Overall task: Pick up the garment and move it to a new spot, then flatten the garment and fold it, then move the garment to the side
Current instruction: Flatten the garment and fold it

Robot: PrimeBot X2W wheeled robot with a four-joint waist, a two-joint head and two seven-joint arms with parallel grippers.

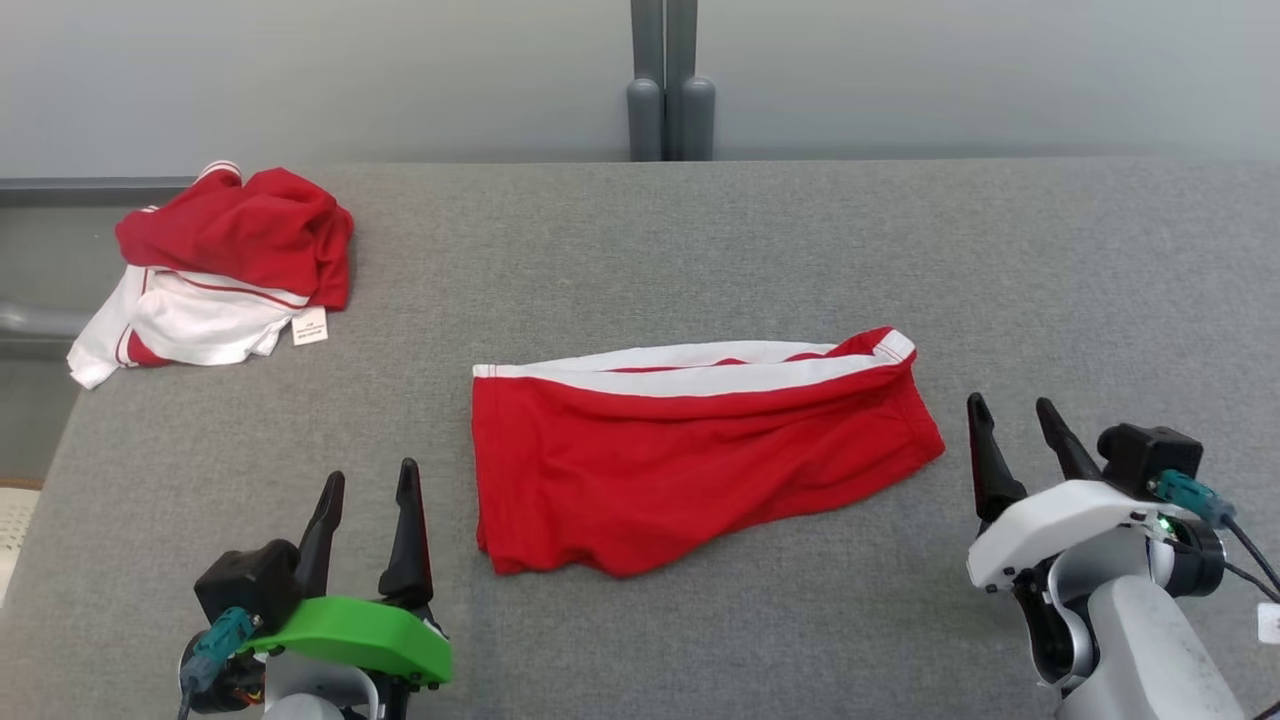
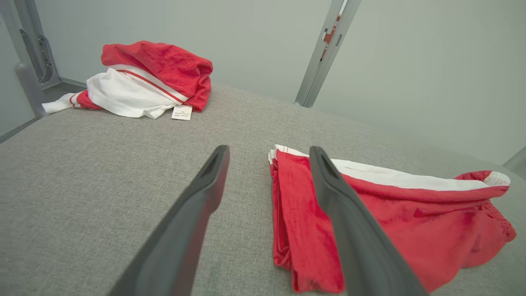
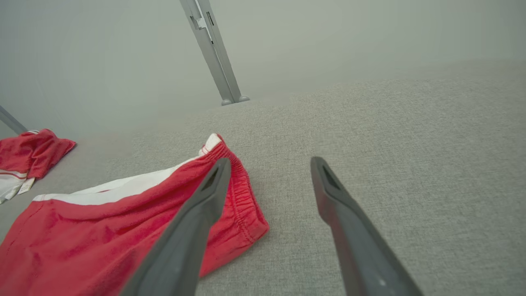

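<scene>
1 folded red garment [image 1: 700,460]; 1 red-white heap [image 1: 225,265] at 10 o'clock, maybe two pieces; left gripper [image 1: 371,472], right gripper [image 1: 1010,403]; 1 table [image 1: 700,250].

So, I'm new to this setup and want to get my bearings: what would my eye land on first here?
The red garment with a white band, lying fairly flat in the middle of the grey table. It sits between the left gripper and the right gripper, both open and touching nothing. Next, a crumpled red and white garment at the table's far left corner.
</scene>
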